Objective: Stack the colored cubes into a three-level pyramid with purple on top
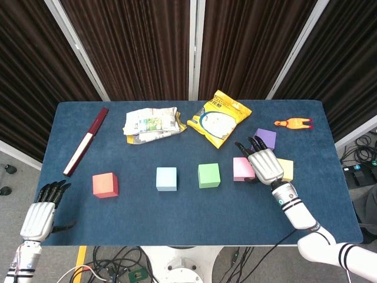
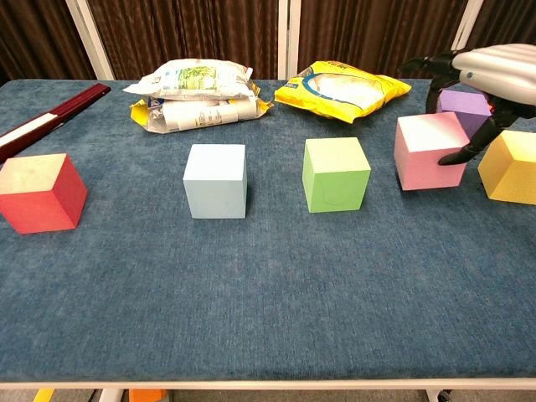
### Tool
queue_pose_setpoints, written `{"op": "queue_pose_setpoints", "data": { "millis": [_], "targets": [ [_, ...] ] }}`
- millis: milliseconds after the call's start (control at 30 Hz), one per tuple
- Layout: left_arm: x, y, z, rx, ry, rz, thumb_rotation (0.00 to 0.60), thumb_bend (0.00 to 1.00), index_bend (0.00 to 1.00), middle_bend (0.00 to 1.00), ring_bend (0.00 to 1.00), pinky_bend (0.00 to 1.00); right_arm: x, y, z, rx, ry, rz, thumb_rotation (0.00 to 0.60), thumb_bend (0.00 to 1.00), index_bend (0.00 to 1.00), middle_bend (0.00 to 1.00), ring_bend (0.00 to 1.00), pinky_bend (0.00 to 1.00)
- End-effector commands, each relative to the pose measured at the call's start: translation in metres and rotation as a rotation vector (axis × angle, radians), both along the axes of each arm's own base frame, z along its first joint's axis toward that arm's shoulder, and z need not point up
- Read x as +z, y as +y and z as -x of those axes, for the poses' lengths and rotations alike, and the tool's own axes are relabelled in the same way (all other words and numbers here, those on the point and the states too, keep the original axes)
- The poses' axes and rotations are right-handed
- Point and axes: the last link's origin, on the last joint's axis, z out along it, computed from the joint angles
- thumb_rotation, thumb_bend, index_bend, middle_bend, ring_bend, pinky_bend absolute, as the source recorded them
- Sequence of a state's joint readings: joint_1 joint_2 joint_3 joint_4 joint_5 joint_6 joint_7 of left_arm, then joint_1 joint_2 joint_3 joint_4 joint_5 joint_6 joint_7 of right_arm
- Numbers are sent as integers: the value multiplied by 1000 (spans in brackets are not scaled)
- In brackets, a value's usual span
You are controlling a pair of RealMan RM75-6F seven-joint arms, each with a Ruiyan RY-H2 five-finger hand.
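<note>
Four cubes are in a row across the table's middle: red (image 1: 105, 184) (image 2: 40, 192), light blue (image 1: 166, 178) (image 2: 216, 180), green (image 1: 208, 175) (image 2: 335, 173) and pink (image 1: 242, 169) (image 2: 429, 151). My right hand (image 1: 264, 165) (image 2: 490, 75) grips the pink cube, fingers over its far side and thumb on its near face. The yellow cube (image 1: 286, 170) (image 2: 511, 166) sits just right of that hand. The purple cube (image 1: 267, 138) (image 2: 463, 102) stands behind it, partly hidden by the fingers. My left hand (image 1: 40, 212) hangs off the table's front left corner, holding nothing, its fingers spread.
A dark red stick (image 1: 86, 141) (image 2: 46, 120) lies at the far left. Crumpled packets (image 1: 151, 124) (image 2: 194, 92) and a yellow bag (image 1: 218, 118) (image 2: 342, 87) lie at the back middle. An orange toy chicken (image 1: 293, 123) lies at the back right.
</note>
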State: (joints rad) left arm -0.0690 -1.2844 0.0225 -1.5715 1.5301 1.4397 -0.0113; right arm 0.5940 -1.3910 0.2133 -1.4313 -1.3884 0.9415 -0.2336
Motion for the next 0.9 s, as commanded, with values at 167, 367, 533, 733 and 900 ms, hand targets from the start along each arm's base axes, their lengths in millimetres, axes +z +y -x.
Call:
{"op": "queue_pose_setpoints", "data": {
  "millis": [167,367,533,733,900],
  "targets": [
    [0,1,1,0,1,4,600,16,104,54,0,24,-23,-8,-7,0,-49,-63,600,101,0,478,46,0],
    [0,2,1,-2,-1,8,600,16,105,54,0,25,-29,-5,-1,-11,-73,-108,600,72,0,437,40,0],
    [-1,4,1,-5,-2,11,600,16,105,54,0,25,-24,-2,0,-26,-89,-151,600,0,0,236,0,0],
    [-1,4,1,-5,0,12,600,16,105,54,0,26,-22,-4,-1,-38,-81,-171,600,0,0,151,0,0],
    [-1,4,2,2,-3,13,600,16,105,54,0,25,-24,-6,-4,-37,-81,-165,600,0,0,236,0,0]
  ]
}}
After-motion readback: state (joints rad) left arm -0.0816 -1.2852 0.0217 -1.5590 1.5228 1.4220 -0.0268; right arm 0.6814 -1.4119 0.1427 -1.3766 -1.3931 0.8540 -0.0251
